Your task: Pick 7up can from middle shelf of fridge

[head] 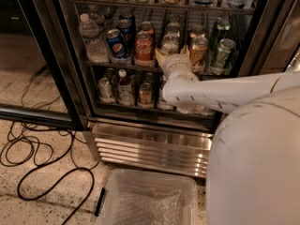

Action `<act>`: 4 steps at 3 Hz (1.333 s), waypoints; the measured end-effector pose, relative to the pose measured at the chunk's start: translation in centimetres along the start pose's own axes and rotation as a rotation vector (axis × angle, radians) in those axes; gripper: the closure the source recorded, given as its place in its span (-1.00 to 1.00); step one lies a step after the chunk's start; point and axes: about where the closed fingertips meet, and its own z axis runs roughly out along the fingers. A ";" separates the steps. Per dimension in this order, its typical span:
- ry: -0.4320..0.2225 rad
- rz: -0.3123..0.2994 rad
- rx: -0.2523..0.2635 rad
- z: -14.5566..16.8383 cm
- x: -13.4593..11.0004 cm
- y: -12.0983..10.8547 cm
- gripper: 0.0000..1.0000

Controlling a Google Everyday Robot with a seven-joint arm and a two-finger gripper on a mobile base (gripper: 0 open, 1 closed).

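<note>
The fridge (150, 146) stands open with its steel base grille low in view. The middle shelf (110, 63) holds a water bottle (91, 39), a Pepsi can (116, 43), a red Coke can (144, 47), the pale silver 7up can (169, 41), a gold-tan can (198, 50) and green cans (222, 54). My gripper (171, 54) reaches into that shelf on a white arm from the right. Its tan fingers (160, 55) are spread on either side of the 7up can's lower part, which they partly hide. I cannot tell whether they touch it.
The lower rack holds small bottles and cans (124, 86). A clear plastic bin (147, 198) sits on the floor before the grille. Black cables (37, 158) loop on the floor at left. The black door frame (49, 55) stands left of the opening.
</note>
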 end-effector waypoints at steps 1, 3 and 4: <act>0.000 0.000 0.000 0.0 0.0 0.0 -0.08; 0.000 0.000 0.000 0.0 0.0 0.0 0.85; 0.006 0.036 -0.037 -0.8 -1.2 0.3 1.00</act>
